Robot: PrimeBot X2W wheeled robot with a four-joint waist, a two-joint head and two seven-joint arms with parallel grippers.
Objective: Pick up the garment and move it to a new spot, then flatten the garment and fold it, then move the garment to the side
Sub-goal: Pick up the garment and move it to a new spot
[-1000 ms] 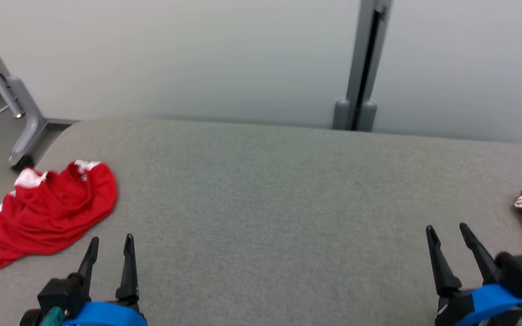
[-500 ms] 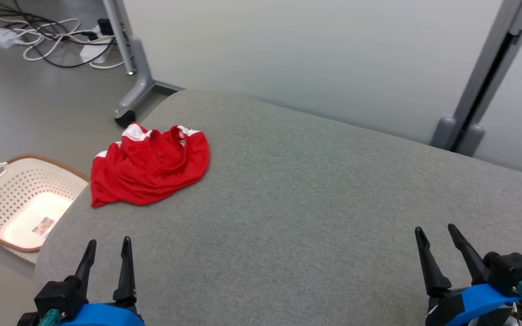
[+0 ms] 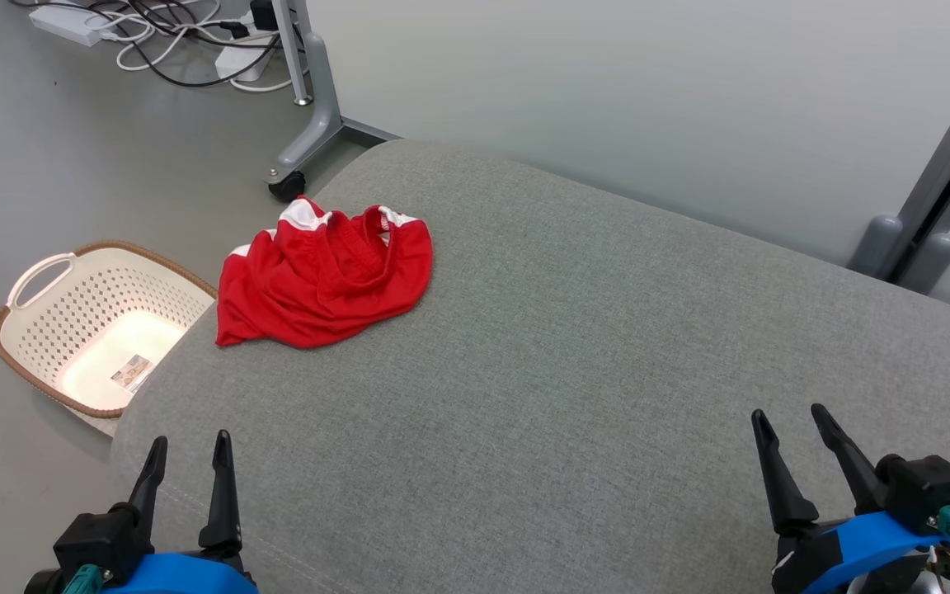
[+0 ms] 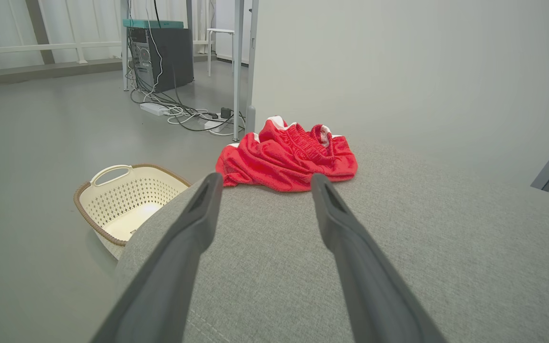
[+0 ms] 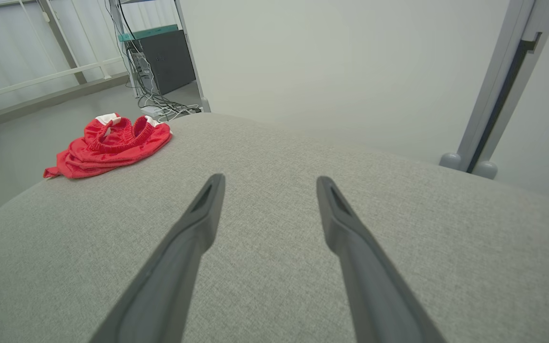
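Head-camera rotation toward the robot's left accounts for the change from the earlier frames. The whole view has shifted, so the crumpled red garment with white trim point(image 3: 326, 280) now appears nearer the middle of the head view. A cream perforated plastic laundry basket with a brown rim point(image 3: 71, 309) has also come into sight on the floor.

The garment itself has not moved on the grey fabric-covered padded surface point(image 3: 574, 346). It lies bunched near the far left corner, elastic waistband uppermost, close to the left edge beside the basket.

The left gripper point(image 3: 190, 439) hovers over the near left corner and the right gripper point(image 3: 788, 412) over the near edge toward the right. Both are released, fingers spread, holding nothing, and well apart from the cloth.

In the left wrist view the garment point(image 4: 286, 157) lies straight ahead, framed between the fingers of the left gripper point(image 4: 266, 177). In the right wrist view the garment point(image 5: 107, 150) lies far off to the upper left of the right gripper point(image 5: 269, 178).

Judged from this, the task stands at its start: the target is located, nothing is yet picked up, and the left arm is better placed to reach it.
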